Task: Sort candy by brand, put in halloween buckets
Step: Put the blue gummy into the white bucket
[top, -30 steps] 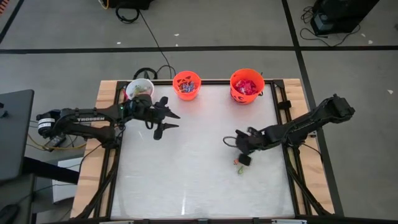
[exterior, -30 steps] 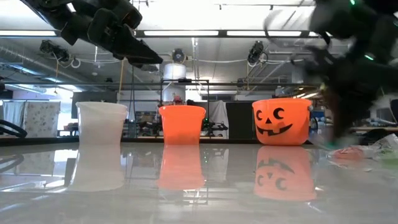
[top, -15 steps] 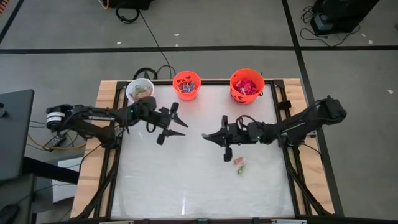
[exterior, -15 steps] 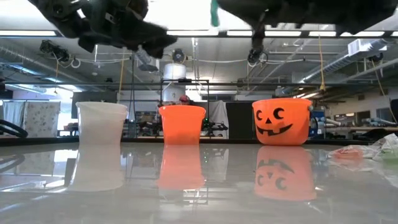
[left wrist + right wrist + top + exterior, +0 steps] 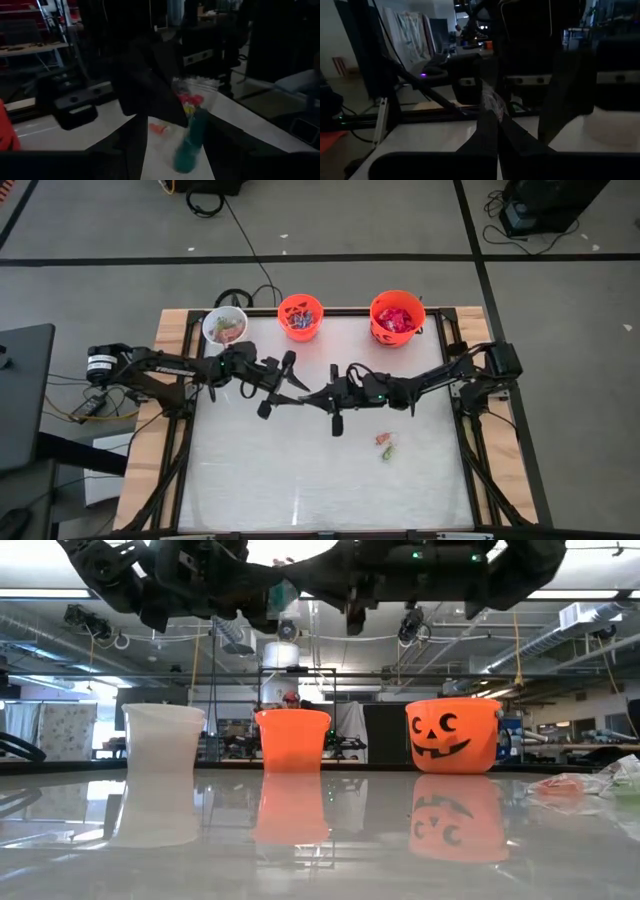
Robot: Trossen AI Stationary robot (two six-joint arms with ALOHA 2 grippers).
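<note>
Your right gripper (image 5: 312, 393) is clenching its fingers (image 5: 492, 131) on a small wrapped candy (image 5: 491, 101), whose crinkled wrapper is sticking out just past the tips. It is hanging above the table's (image 5: 300, 480) middle, tip to tip with your left gripper (image 5: 284, 385), whose fingers (image 5: 287, 364) are standing spread; the candy is sitting in that gap without touching them. Loose candies (image 5: 385, 444) are lying on the table at about 4 o'clock from the grippers. Along the 12 o'clock edge you are seeing the white bucket (image 5: 224, 326), the small orange bucket (image 5: 300, 317) and the larger orange bucket (image 5: 397, 318), each holding sweets.
</note>
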